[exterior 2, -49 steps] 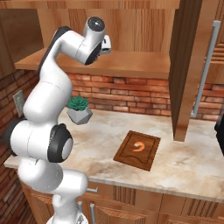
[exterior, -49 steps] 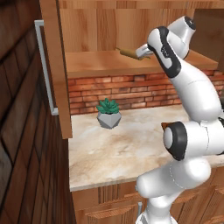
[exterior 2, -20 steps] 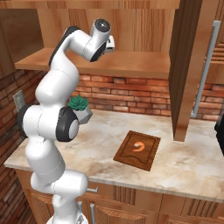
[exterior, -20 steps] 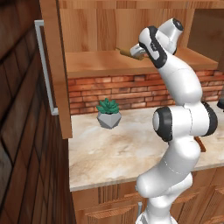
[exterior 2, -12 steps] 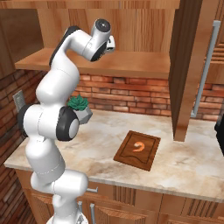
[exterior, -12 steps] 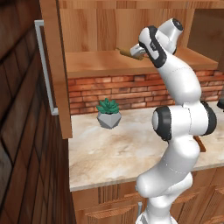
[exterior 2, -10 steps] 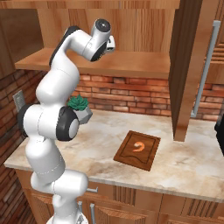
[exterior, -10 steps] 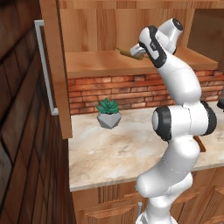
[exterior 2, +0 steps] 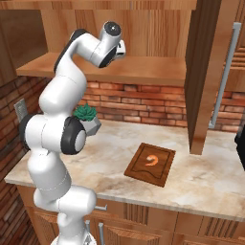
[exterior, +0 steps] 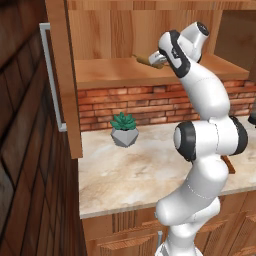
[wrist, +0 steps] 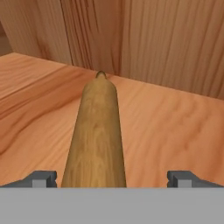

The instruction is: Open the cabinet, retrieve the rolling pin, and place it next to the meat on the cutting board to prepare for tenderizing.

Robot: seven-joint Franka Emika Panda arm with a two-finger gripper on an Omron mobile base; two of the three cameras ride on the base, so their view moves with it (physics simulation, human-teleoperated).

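Note:
The cabinet [exterior: 107, 75] stands open, its left door [exterior: 62, 80] swung out. On its plank shelf lies the tan rolling pin [exterior: 143, 60]. In the hand view the rolling pin [wrist: 96, 135] runs away from me, lengthwise between my two fingertips [wrist: 43, 178]. My gripper [wrist: 113, 179] is open and straddles its near end without pinching it. From the base views the gripper [exterior: 158, 57] [exterior 2: 121, 49] is up at shelf height. On the counter, the cutting board [exterior 2: 162, 174] carries the small orange-pink meat [exterior 2: 152, 160].
A potted succulent [exterior: 124, 131] [exterior 2: 86, 117] stands on the marbled counter [exterior: 130, 170] by the brick wall. The right cabinet door [exterior 2: 203, 72] hangs open over the counter with its bar handle [exterior 2: 222, 76]. A dark object [exterior 2: 240, 143] sits at the right edge.
Since the earliest frames the arm has swung in closer to the shelf, bringing the hand over the pin's end. Over the last second nothing has visibly moved.

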